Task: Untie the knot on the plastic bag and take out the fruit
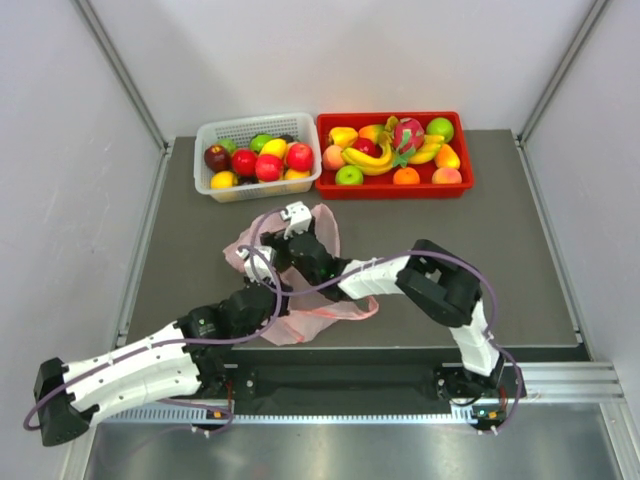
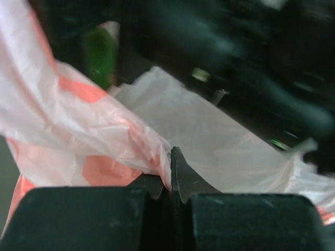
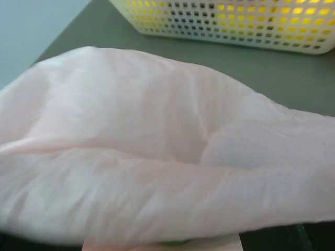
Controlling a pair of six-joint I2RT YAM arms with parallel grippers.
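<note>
The left gripper [image 2: 171, 177] has its dark, blocky fingers pressed together, pinching a fold of the plastic bag [image 2: 183, 120]. The film is thin, crinkled and translucent pink, paler where it is stretched. The right gripper [image 1: 300, 228] lies against the bag at the centre of the top view. Its own camera shows mostly smooth, billowed pink plastic [image 3: 157, 157], so how far its jaws are open cannot be told. A blurred green shape [image 2: 99, 57] sits at the upper left of the left wrist view, too soft to identify. The bag [image 1: 330, 305] lies crumpled on the matte dark grey table [image 1: 500, 260], mostly covered by both arms. At the far edge stand a perforated white basket [image 1: 258, 128] and a glossy red tray [image 1: 395, 191] holding the fruit [image 1: 372, 160]. White walls enclose the table.
</note>
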